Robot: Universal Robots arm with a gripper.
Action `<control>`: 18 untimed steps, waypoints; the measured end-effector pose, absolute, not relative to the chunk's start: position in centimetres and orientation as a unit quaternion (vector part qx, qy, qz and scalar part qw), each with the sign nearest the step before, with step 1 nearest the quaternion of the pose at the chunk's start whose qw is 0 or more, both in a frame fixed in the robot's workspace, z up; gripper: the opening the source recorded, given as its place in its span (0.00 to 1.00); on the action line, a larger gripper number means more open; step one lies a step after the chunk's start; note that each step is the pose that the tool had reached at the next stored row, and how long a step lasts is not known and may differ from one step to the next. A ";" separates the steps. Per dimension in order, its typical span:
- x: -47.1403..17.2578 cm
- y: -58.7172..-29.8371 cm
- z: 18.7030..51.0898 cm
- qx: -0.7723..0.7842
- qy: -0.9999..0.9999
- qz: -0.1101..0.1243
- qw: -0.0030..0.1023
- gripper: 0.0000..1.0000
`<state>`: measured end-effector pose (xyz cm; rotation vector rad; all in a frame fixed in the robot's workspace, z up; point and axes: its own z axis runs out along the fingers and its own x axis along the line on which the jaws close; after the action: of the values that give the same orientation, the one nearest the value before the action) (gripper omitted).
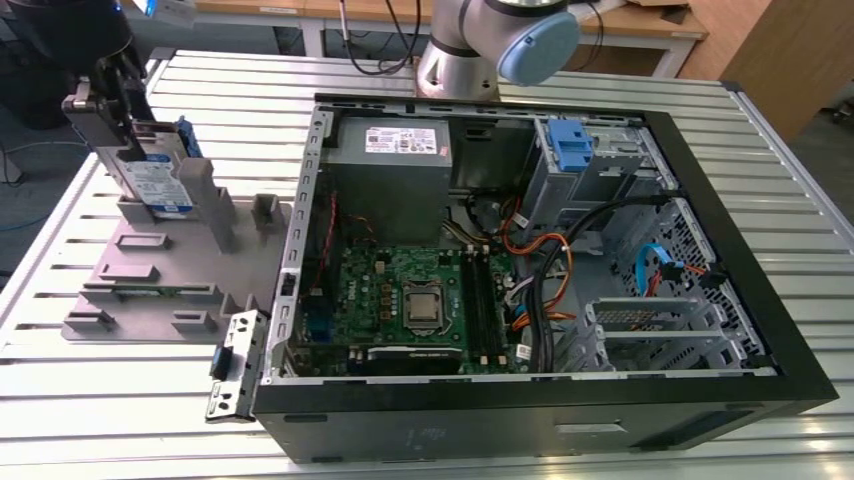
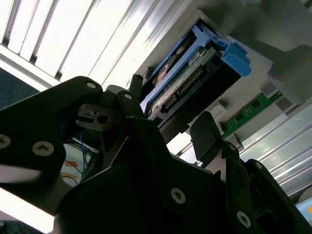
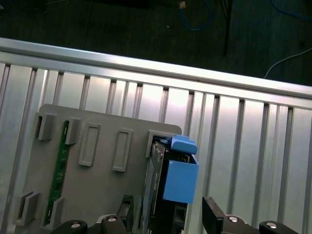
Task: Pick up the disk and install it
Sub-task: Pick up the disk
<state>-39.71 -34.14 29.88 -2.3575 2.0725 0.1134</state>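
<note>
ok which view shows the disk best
The exterior view: the disk stands upright in the grey fixture, with its labelled face in plain sight. The second wrist view shows its connector end close up. The first wrist view sees it edge-on, mostly a blue rail.

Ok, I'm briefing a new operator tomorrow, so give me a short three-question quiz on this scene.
1. True or false: the flat silver metal disk with blue plastic side rails already sits inside the open black computer case.
2. The disk stands on edge in: A) the grey plastic fixture tray; B) the case; C) a gap in the slatted metal table.
3. Fill in: the black gripper is open, with a finger on either side of the ____.
Key: 1 false; 2 A; 3 disk.
</note>
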 end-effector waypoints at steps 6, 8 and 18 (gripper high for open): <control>-39.7 -34.1 30.1 -0.748 0.662 0.036 0.001 0.66; -39.7 -34.1 30.1 -0.748 0.662 0.036 0.000 0.66; -39.7 -34.1 30.1 -0.748 0.663 0.036 0.000 0.58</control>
<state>-39.71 -34.14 30.11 -2.3494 2.0811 0.1133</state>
